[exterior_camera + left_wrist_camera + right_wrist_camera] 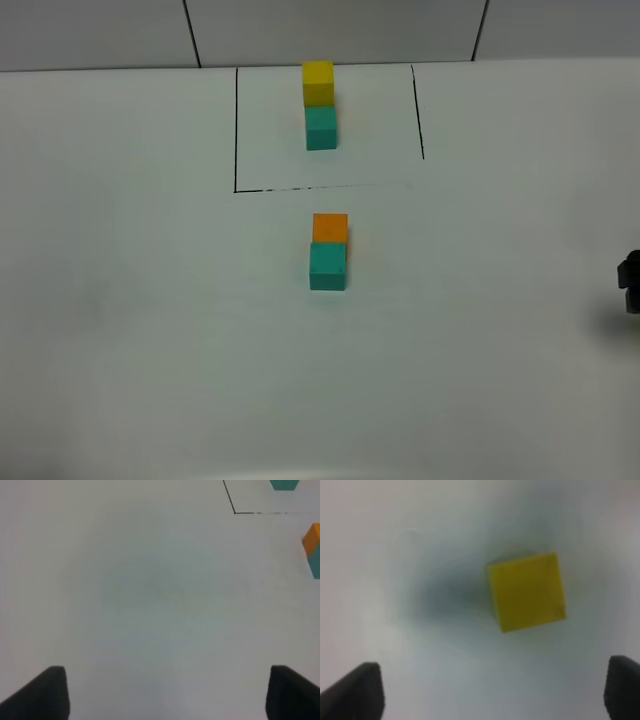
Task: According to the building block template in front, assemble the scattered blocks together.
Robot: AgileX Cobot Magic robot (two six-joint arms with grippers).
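The template stands inside a black-lined box at the back, its yellow cube (318,82) joined to its teal cube (321,128). In front of the box, a loose orange cube (330,228) touches a loose teal cube (327,266); both also show at the edge of the left wrist view (311,537). The loose yellow cube (526,591) lies on the table in the right wrist view, beyond the open, empty right gripper (490,692). It is out of the exterior view. The left gripper (172,695) is open and empty over bare table, left of the loose pair.
The white table (150,300) carries the black outline (236,130) of the template box. A dark part of the right arm (629,280) shows at the right edge. The template's teal cube also shows in the left wrist view (285,484).
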